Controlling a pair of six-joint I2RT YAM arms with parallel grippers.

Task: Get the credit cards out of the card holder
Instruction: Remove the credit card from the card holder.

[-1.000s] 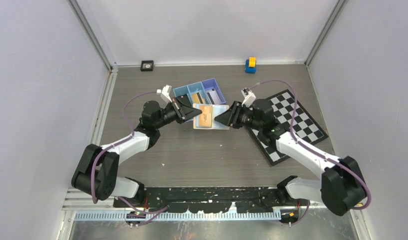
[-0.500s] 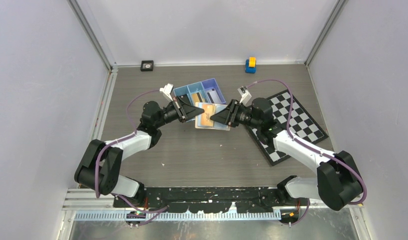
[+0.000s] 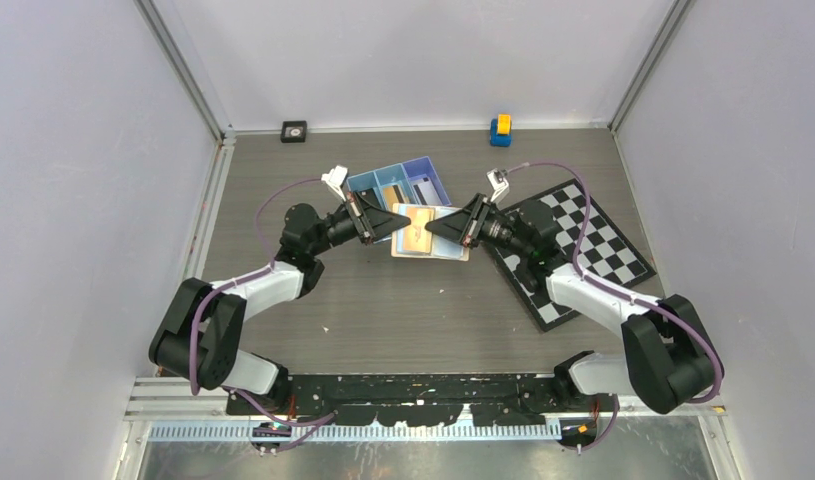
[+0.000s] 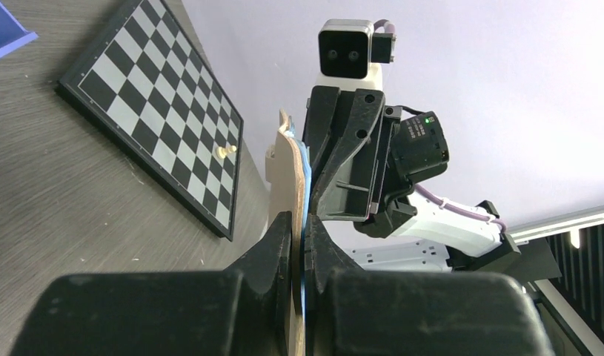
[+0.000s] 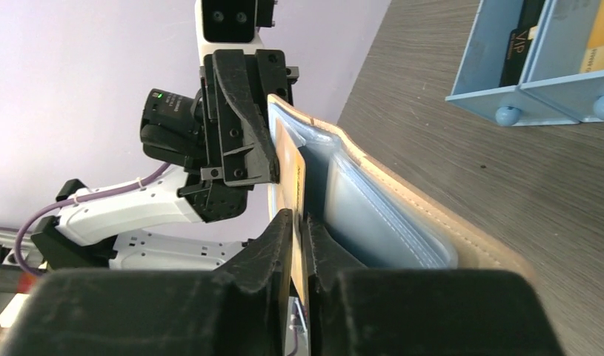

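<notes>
Left gripper [image 4: 299,222] clamped on card holder [image 4: 287,163] edge, my right gripper [image 5: 299,219] pinched on the orange card [image 5: 290,174] inside

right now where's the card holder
The card holder is mid-table in the top view, open, left gripper clamping its left edge, right gripper pinching its orange card; blue tray behind, chessboard to its right.

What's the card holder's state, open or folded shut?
Open. Right wrist view shows the card holder spread, clear inner pockets exposed; left gripper clamps one edge, right gripper pinches an orange card.
</notes>
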